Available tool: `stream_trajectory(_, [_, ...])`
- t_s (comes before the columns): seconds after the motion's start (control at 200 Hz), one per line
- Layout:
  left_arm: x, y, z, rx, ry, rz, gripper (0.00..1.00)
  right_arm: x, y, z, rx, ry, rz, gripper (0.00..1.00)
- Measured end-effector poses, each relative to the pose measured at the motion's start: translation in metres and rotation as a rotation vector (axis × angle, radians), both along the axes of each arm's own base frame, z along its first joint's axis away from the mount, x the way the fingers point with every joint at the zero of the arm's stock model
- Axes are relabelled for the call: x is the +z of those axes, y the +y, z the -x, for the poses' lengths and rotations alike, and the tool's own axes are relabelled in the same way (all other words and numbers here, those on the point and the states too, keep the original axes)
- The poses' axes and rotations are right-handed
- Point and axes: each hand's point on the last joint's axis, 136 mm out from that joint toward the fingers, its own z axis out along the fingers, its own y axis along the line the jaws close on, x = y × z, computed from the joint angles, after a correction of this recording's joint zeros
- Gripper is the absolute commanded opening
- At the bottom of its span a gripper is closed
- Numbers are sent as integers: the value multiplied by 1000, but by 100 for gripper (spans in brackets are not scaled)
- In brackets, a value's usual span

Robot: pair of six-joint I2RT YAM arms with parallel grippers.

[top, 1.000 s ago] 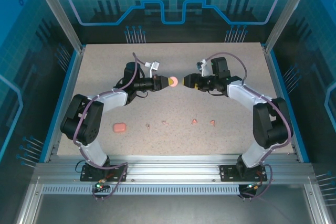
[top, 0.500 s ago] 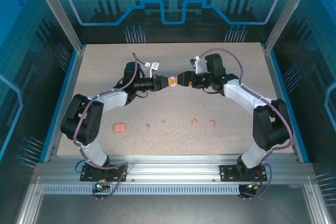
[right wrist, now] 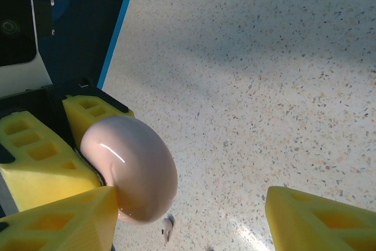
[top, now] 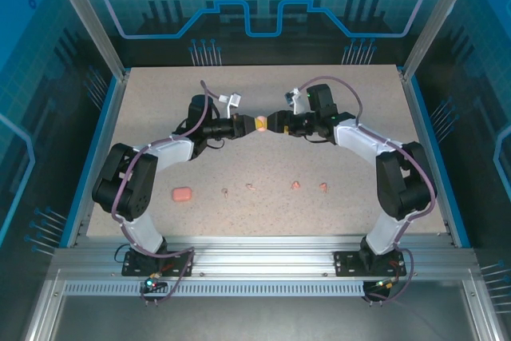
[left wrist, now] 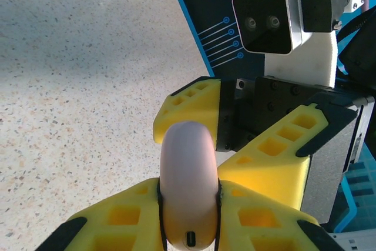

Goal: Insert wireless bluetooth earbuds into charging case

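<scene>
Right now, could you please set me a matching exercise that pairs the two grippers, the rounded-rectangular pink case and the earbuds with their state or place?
Things:
1. left gripper
2. right gripper
3. rounded-rectangular pink case
4. earbuds

States or places:
A. four in a row on the near part of the table
B. shut on the round pink case, held above the table
C. open, fingers on either side of the round pink case
D. lying alone on the table, to the left of the row

Pairs: 1-B, 2-C, 3-D, 4-A
</scene>
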Motion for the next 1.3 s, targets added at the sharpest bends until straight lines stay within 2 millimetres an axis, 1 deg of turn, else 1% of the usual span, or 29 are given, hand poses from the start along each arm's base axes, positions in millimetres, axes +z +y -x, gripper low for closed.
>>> stream_trajectory(0.19, [-5, 3, 0, 11, 11, -6, 0, -7, -2, -2, -7, 15, 8, 67])
stream_trajectory(0.35, [8, 0, 3, -9, -30, 17, 0, -18, -11, -5, -39, 41, 43, 67])
stream_trajectory(0.64, [9, -1, 4, -10, -40, 21, 0, -18, -13, -5, -40, 42, 40, 66])
stream_trajectory(0.81, [11, -1, 4, -11, -57, 27, 0, -9, -16, 0, -42, 39, 36, 67])
stream_trajectory(1.075, [19, -2, 2, -10, -89, 44, 0, 13, -19, 4, -48, 1, 22, 65])
stream_trajectory(1.175, [20, -2, 1, -7, -84, 50, 0, 14, -19, 4, -49, 1, 19, 63])
stream_trajectory(1.296, [21, -2, 1, -7, -86, 53, 0, 15, -19, 4, -52, 5, 16, 58])
